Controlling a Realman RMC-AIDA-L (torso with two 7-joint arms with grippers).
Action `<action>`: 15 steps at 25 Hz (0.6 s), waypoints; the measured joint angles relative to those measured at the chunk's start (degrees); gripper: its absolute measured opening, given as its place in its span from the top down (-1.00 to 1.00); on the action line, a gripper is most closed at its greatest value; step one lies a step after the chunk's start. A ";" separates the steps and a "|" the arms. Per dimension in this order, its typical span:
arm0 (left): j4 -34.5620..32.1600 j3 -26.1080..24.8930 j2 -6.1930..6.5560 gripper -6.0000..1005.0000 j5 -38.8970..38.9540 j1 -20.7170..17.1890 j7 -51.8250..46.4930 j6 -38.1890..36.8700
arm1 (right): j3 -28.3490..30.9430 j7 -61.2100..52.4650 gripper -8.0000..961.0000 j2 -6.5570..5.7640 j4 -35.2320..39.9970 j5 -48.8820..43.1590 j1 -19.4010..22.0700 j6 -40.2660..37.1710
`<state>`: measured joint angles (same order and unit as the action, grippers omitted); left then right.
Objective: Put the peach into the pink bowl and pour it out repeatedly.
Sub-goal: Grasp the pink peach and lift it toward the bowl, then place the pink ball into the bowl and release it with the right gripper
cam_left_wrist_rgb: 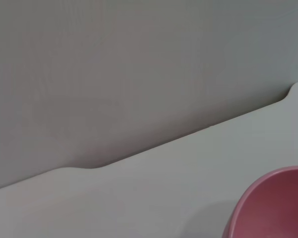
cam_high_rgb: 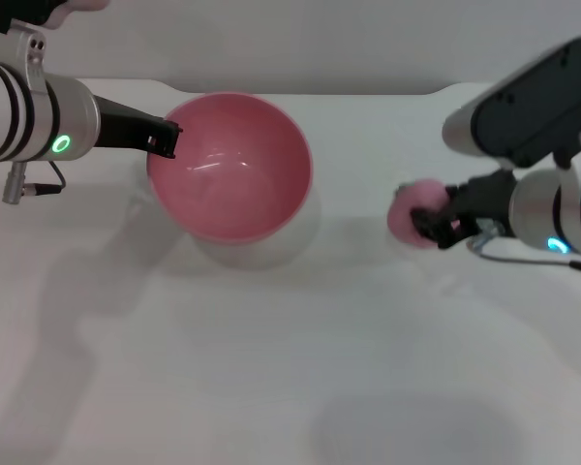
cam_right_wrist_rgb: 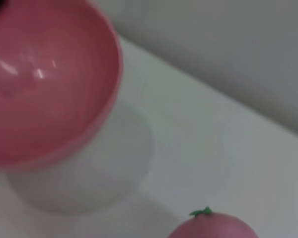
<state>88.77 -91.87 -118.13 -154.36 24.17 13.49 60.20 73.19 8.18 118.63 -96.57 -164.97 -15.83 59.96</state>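
**A:** Start at the left. What has the left gripper (cam_high_rgb: 170, 137) got?

**B:** Its dark fingers are pinched on the far-left rim of the round, deep, glossy pink plastic bowl (cam_high_rgb: 234, 163). The bowl looks lifted and tipped, with its mouth turned up toward the head camera. A pale shadow lies on the white table (cam_high_rgb: 271, 387) under it. The bowl is empty; only glints show on its inner wall.

**A:** And the fruit?

**B:** Off to the right, well apart from the bowl. The small roundish pale-pink peach (cam_high_rgb: 413, 211) sits in the right gripper (cam_high_rgb: 428, 225), whose black fingers are closed on its right side. It is held clear of the table. In the right wrist view its green stem nub points up.

**A:** So what does the coming move turn on?

**B:** Direction, I'd judge. The bowl's opening lies to the left of the peach and a little farther from the robot, with bare table between them. The right arm is the one carrying, so it would need to travel leftward and get over the rim. A round fruit has no long axis to worry about.
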 joint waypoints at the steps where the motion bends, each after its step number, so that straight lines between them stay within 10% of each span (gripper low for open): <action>1: 0.00 0.01 0.00 0.90 0.03 0.00 0.03 -0.08 | 0.01 0.00 0.09 0.02 -1.69 -0.34 0.06 0.59; 15: -1.32 2.35 -0.09 0.90 1.99 1.44 0.00 -1.74 | -0.60 0.02 0.26 0.29 -14.69 -0.41 -3.96 1.81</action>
<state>87.45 -89.52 -118.21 -152.37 25.60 13.49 58.46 72.59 8.20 118.92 -111.27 -165.38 -19.79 61.77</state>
